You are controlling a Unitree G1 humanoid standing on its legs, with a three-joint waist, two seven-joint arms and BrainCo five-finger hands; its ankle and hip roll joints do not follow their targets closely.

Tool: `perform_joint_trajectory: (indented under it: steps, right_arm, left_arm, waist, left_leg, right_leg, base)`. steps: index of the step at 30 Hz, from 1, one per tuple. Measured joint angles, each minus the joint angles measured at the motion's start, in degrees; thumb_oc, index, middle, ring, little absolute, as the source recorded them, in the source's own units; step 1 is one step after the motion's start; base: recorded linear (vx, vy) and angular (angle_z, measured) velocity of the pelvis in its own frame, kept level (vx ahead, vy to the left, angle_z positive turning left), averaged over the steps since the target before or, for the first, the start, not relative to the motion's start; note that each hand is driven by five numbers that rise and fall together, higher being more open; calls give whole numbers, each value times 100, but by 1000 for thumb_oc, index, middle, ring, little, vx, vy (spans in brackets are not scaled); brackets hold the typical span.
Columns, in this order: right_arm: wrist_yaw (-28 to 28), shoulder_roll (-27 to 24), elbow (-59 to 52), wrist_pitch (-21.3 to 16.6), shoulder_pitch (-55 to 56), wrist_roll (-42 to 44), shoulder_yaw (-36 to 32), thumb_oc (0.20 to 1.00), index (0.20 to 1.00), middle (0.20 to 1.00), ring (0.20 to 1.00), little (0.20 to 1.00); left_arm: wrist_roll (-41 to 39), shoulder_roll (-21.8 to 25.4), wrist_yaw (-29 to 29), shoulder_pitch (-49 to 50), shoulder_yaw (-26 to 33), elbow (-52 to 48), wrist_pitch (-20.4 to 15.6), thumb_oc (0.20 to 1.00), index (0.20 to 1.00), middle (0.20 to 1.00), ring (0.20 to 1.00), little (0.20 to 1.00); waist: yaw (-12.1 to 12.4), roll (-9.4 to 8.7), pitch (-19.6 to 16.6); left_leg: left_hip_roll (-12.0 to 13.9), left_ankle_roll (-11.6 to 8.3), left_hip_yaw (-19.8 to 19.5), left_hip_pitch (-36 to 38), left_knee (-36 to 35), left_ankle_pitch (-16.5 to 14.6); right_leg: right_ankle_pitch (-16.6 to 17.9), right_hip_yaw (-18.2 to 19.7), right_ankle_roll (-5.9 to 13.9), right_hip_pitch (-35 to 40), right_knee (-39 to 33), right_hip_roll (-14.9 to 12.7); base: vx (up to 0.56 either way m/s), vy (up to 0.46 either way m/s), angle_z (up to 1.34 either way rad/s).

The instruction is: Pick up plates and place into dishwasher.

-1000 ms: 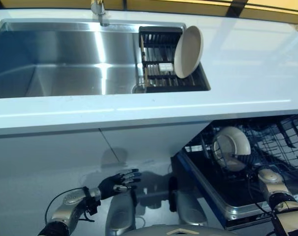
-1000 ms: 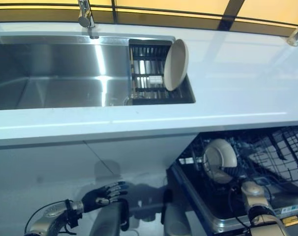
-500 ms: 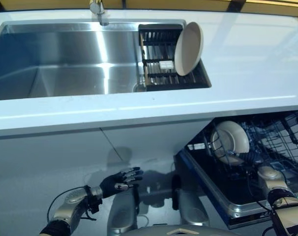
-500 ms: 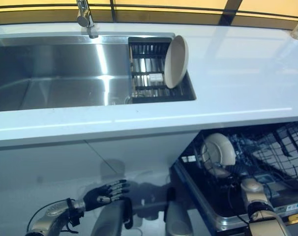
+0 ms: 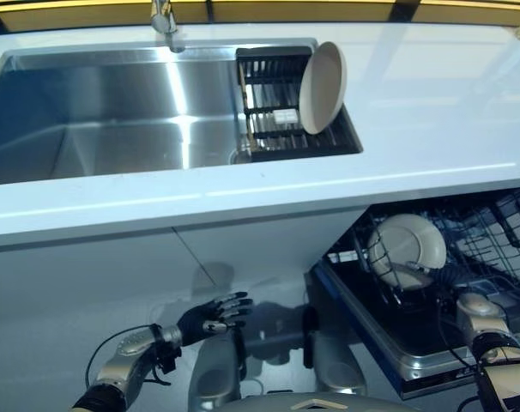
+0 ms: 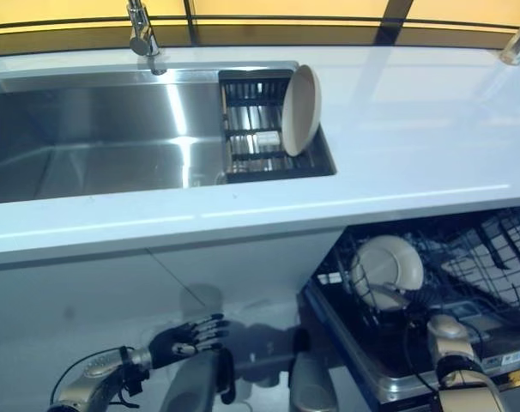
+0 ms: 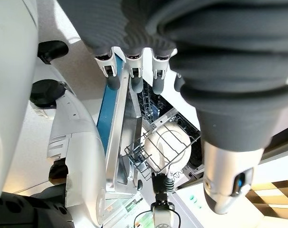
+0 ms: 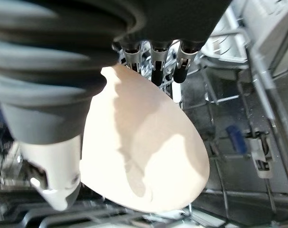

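Gripping plate point(image 8: 144, 156) over dishwasher rack point(image 5: 492, 249), right robot hand point(image 8: 153, 59)

Bright overhead light; glare streak on sink point(image 5: 178, 103); wrist views blurred.

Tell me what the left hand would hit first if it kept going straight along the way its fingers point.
Probably the open dishwasher. The left hand hangs low before the cabinet, fingers straight and pointing toward the rack holding the cream plate. Nothing stands between them, though depth is hard to judge.
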Motion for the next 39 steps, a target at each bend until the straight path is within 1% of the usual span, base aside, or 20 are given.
perform_joint_trajectory:
  steps: [3, 7, 10, 12, 15, 18, 20, 21, 23, 25, 26, 28, 30, 32, 33, 35, 36, 37, 39]
  right_arm:
    - [-1, 8, -76, -4, 174, 425, -282, 1000, 1000, 1000, 1000, 1000]
    - [-121, 49, -63, -5, 422, 1178, -805, 1000, 1000, 1000, 1000, 1000]
    - [-228, 151, -69, -12, 545, 1689, -1085, 1000, 1000, 1000, 1000, 1000]
    - [-280, 222, -69, -46, 658, 1897, -1284, 1000, 1000, 1000, 1000, 1000]
    - [-428, 251, -193, -108, 880, 2059, -1329, 1000, 1000, 1000, 1000, 1000]
    - [-583, 258, -347, -157, 976, 2175, -1416, 1000, 1000, 1000, 1000, 1000]
    - [-855, 312, -598, -333, 1060, 2235, -1498, 1000, 1000, 1000, 1000, 1000]
    - [-964, 337, -727, -407, 1100, 2283, -1570, 1000, 1000, 1000, 1000, 1000]
    - [-1350, 458, -1275, -602, 1240, 2453, -1715, 1000, 1000, 1000, 1000, 1000]
    - [-1647, 710, -2128, -811, 1419, 2567, -1761, 1000, 1000, 1000, 1000, 1000]
    - [-1795, 899, -2685, -935, 1576, 2572, -1756, 1000, 1000, 1000, 1000, 1000]
    - [-1869, 1263, -3390, -1136, 1809, 2558, -1745, 1000, 1000, 1000, 1000, 1000]
    - [-1865, 1516, -3841, -1262, 1997, 2552, -1643, 1000, 1000, 1000, 1000, 1000]
    - [-1746, 1759, -4386, -1366, 2205, 2551, -1416, 1000, 1000, 1000, 1000, 1000]
    - [-1667, 1861, -4575, -1382, 2267, 2568, -1312, 1000, 1000, 1000, 1000, 1000]
    - [-1442, 2060, -4890, -1378, 2294, 2772, -1171, 1000, 1000, 1000, 1000, 1000]
    - [-1326, 2197, -5186, -1382, 2372, 2861, -1122, 1000, 1000, 1000, 1000, 1000]
    - [-1216, 2279, -5436, -1398, 2414, 2899, -1001, 1000, 1000, 1000, 1000, 1000]
    - [-991, 2280, -5766, -1481, 2451, 2915, -804, 1000, 1000, 1000, 1000, 1000]
  left_arm:
    - [1, -45, 0, 1, 6, 0, 0, 1000, 1000, 1000, 1000, 1000]
    - [1, -52, 0, 60, 33, 20, -8, 1000, 1000, 1000, 1000, 1000]
    - [2, -57, -2, 221, 134, 65, -21, 1000, 1000, 1000, 1000, 1000]
    - [2, -80, -4, 252, 153, 166, -60, 1000, 1000, 1000, 1000, 1000]
    - [3, -86, -6, 332, 171, 206, -116, 1000, 1000, 1000, 1000, 1000]
    - [2, -88, -7, 359, 175, 206, -127, 1000, 1000, 1000, 1000, 1000]
    - [0, -100, -7, 434, 169, 207, -191, 1000, 1000, 1000, 1000, 1000]
    - [0, -120, -7, 456, 169, 207, -231, 1000, 1000, 1000, 1000, 1000]
    - [8, -156, 2, 507, 169, 194, -375, 1000, 1000, 1000, 1000, 1000]
    - [55, -174, 54, 572, 140, 157, -524, 1000, 1000, 1000, 1000, 1000]
    - [151, -182, 121, 599, 112, 70, -608, 1000, 1000, 1000, 1000, 1000]
    - [462, -180, 259, 627, -48, -126, -797, 1000, 1000, 1000, 1000, 1000]
    - [655, -205, 339, 631, -240, -309, -903, 1000, 1000, 1000, 1000, 1000]
    - [740, -276, 371, 614, -410, -533, -920, 1000, 1000, 1000, 1000, 1000]
    - [749, -301, 399, 586, -515, -628, -924, 1000, 1000, 1000, 1000, 1000]
    - [832, -333, 496, 521, -730, -760, -951, 1000, 1000, 1000, 1000, 1000]
    - [965, -326, 551, 428, -845, -874, -948, 1000, 1000, 1000, 1000, 1000]
    - [965, -285, 593, 368, -961, -1082, -945, 1000, 1000, 1000, 1000, 1000]
    - [958, -238, 641, 179, -1218, -1550, -951, 1000, 1000, 1000, 1000, 1000]
  waist:
    - [-13, -34, -20]
    - [-59, -156, -99]
    - [-156, -293, -339]
    - [-160, -345, -422]
    - [-167, -365, -638]
    - [-203, -346, -749]
    - [-330, -323, -848]
    - [-341, -303, -892]
    - [-437, -283, -980]
    - [-513, -257, -1018]
    - [-596, -235, -1050]
    - [-712, -215, -1135]
    - [-815, -200, -1201]
    - [-972, -182, -1256]
    - [-1032, -196, -1283]
    - [-1139, -200, -1341]
    - [-1258, -201, -1382]
    - [-1289, -196, -1415]
    - [-1337, -214, -1469]
  left_leg:
    - [2, -1, 8, 11, -4, -2]
    - [2, -7, 32, 119, -53, -5]
    - [4, -11, 55, 139, -91, -8]
    - [5, -10, 87, 244, -113, -28]
    - [-2, -4, 156, 297, -137, -52]
    - [-20, 4, 175, 304, -138, -54]
    - [-35, 14, 179, 312, -159, -48]
    - [-37, 20, 191, 311, -171, -44]
    - [-46, 41, 270, 353, -233, -24]
    - [-58, 34, 343, 410, -277, -30]
    - [-65, 38, 346, 412, -303, -29]
    - [-93, 54, 407, 507, -405, 1]
    - [-118, 56, 471, 516, -473, 4]
    - [-160, 76, 490, 571, -534, 16]
    - [-188, 85, 561, 644, -600, 29]
    - [-202, 93, 668, 703, -684, 31]
    - [-202, 87, 675, 698, -691, 27]
    - [-215, 97, 692, 714, -735, 37]
    - [-232, 103, 790, 724, -837, 55]
  right_leg:
    - [1, 10, 0, 5, -1, 5]
    - [1, 31, 2, 96, -40, 12]
    - [2, 65, 3, 105, -88, 20]
    - [-1, 89, 9, 189, -100, 20]
    - [-8, 161, 19, 189, -103, 14]
    - [-4, 202, 28, 184, -104, 8]
    - [-5, 233, 32, 191, -136, 8]
    - [1, 246, 41, 191, -166, 8]
    - [24, 307, 68, 191, -190, -4]
    - [25, 400, 71, 201, -195, 0]
    - [22, 414, 74, 191, -202, -4]
    - [15, 460, 83, 190, -256, -20]
    - [14, 550, 85, 179, -275, -17]
    - [15, 570, 111, 171, -280, -48]
    - [37, 575, 148, 170, -281, -64]
    - [44, 691, 163, 169, -302, -68]
    - [48, 712, 168, 163, -335, -65]
    - [52, 714, 173, 161, -374, -64]
    - [66, 765, 197, 127, -389, -76]
  base:
    - [0, 0, 0]
    - [0, 1, -1]
    - [15, 8, -4]
    - [30, 21, -8]
    - [10, 32, -11]
    - [-8, 53, -4]
    - [-23, 59, -1]
    - [-38, 60, -5]
    - [-48, 62, -12]
    - [-48, 78, -18]
    - [-39, 87, -7]
    - [-40, 89, -11]
    - [-35, 75, -18]
    - [-24, 50, -7]
    - [-27, 43, -15]
    - [-67, 45, -24]
    - [-72, 45, -12]
    - [-49, 63, -11]
    - [-28, 74, -17]
